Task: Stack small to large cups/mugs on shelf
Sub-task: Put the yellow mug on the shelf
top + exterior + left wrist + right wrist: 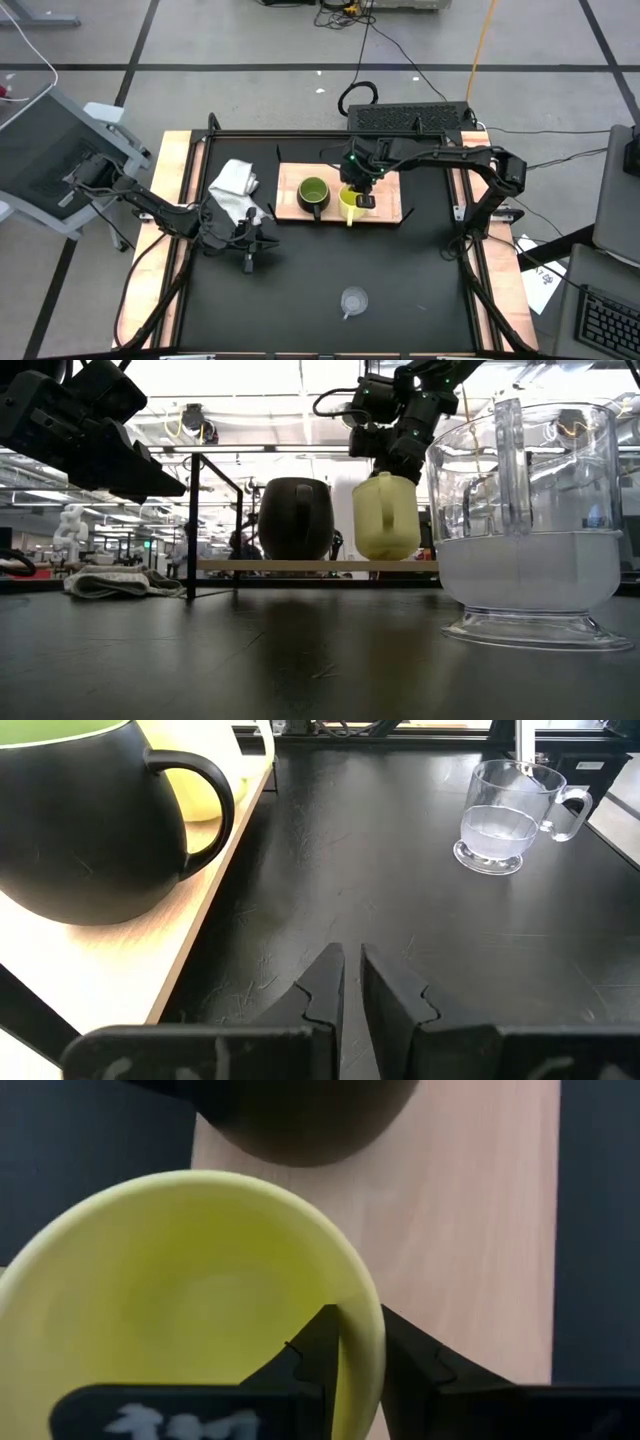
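Observation:
The light-wood shelf (385,198) lies at the table's far middle. The black mug (312,193) stands on it by its base. The yellow mug (349,203) is right of it, at the shelf's near edge. My right gripper (358,182) is above the yellow mug and shut on its rim. The clear glass cup (353,300) stands on the table near the front edge. My left gripper (250,248) is shut and empty, low over the table left of the shelf; its fingertips (352,978) point toward the glass cup (505,815). My right gripper pinches the yellow mug's rim wall (362,1342), with one finger (318,1348) inside the mug and one (412,1358) outside. The fingers come from above, pointing down. The mug (386,517) is upright with its base level with the shelf top; I cannot tell whether it rests there.
A white cloth (235,185) lies at the far left of the table, next to the shelf's left end. The shelf has thin black brackets (192,525) at its corners. The black tabletop (300,290) lies between the shelf and the glass cup.

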Robot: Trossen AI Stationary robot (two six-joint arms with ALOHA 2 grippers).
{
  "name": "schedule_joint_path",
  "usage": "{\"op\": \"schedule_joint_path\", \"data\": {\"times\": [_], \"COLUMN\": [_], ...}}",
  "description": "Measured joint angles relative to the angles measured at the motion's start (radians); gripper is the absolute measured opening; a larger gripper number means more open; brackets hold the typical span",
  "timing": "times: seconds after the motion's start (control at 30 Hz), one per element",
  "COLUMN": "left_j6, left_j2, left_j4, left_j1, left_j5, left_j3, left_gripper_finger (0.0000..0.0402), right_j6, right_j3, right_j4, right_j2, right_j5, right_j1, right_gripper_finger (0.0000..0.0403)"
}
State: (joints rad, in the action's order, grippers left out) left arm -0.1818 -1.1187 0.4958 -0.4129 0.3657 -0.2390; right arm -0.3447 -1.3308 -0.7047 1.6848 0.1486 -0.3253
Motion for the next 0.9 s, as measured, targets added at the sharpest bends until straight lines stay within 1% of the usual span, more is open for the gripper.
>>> {"op": "schedule_joint_path", "data": {"times": [0.23, 0.37, 0.57, 0.73, 0.9], "left_j6": [-0.003, -0.006, -0.011, -0.021, -0.030], "left_j2": [0.000, 0.000, 0.000, 0.000, 0.000], "left_j4": [0.001, 0.001, 0.001, 0.001, 0.001], "left_j1": [0.000, 0.000, 0.000, -0.002, -0.002], "left_j5": [0.000, 0.000, -0.001, -0.001, -0.001], "left_j3": [0.000, 0.000, 0.000, 0.000, 0.000], "left_gripper_finger": [0.0040, 0.0040, 0.0040, 0.0040, 0.0040], "right_j6": [0.003, 0.004, 0.035, 0.044, 0.045], "right_j3": [0.000, 0.000, 0.000, -0.001, -0.002], "right_j4": [0.017, 0.022, 0.042, 0.042, 0.042], "right_j2": [0.000, 0.000, 0.000, -0.001, -0.003], "right_j5": [-0.001, -0.054, -0.058, -0.058, -0.057], "right_j1": [0.026, 0.044, 0.052, 0.053, 0.053], "right_gripper_finger": [0.0051, 0.0052, 0.0054, 0.0074, 0.0107]}}
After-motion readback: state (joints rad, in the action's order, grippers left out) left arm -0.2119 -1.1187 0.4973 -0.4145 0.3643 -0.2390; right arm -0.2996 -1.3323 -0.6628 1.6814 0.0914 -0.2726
